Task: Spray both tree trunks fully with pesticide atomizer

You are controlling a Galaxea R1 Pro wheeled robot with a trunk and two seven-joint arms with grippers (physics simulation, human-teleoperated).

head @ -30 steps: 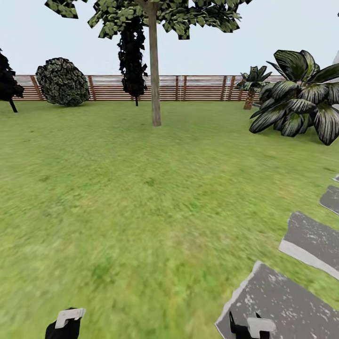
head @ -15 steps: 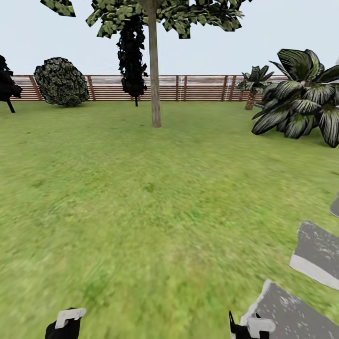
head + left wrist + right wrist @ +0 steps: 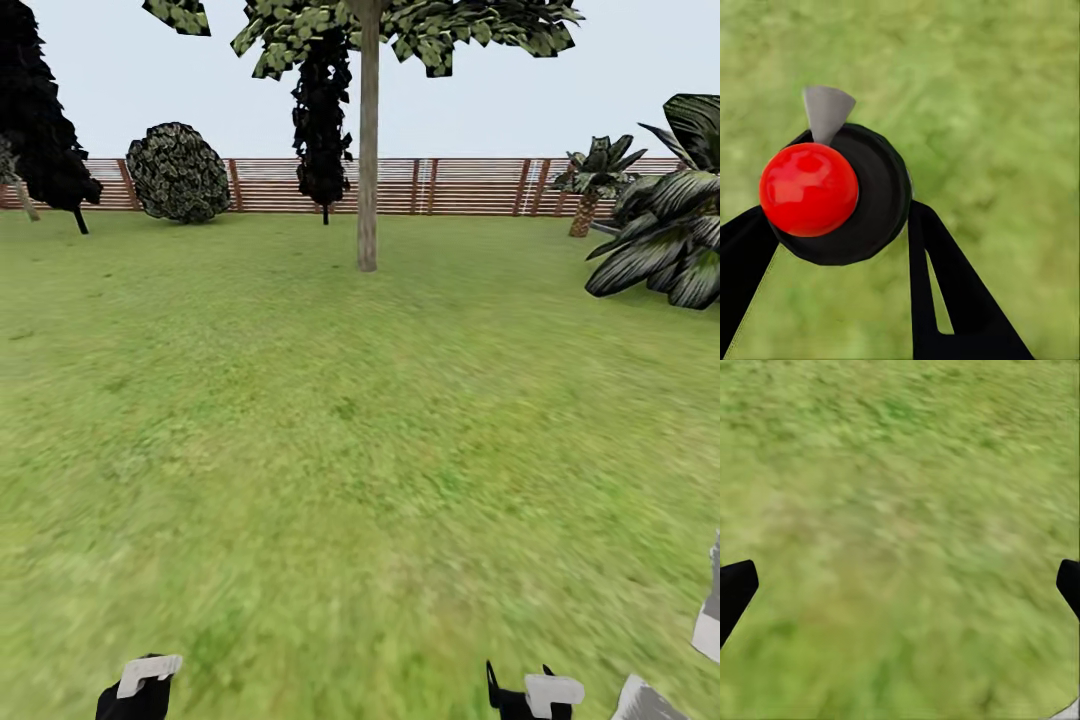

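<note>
At the bottom edge of the head view, both arms sat low over the wide green lawn [image 3: 330,420] of the fenced garden, the left gripper [image 3: 140,690] toward one corner and the right gripper [image 3: 530,695] toward the other. In the left wrist view the left gripper [image 3: 844,247] had its black fingers [image 3: 952,300] closed against the small dark pesticide atomizer with its glossy red round top [image 3: 808,189] and a grey nozzle tip, so the pick-up appeared to be done. In the right wrist view the right gripper [image 3: 900,585] stood wide open and held nothing, with only grass between its fingertips [image 3: 735,589].

The spraying seemed entirely left to do: the tall tree with a bare straight grey-tan trunk [image 3: 368,150] stood well apart, far across the grass before the brown slatted wooden fence [image 3: 470,185], and no white specks could be made out on its bark. A second such tree could not be identified among the round bush [image 3: 178,172] and the dark narrow trees [image 3: 322,120].
</note>
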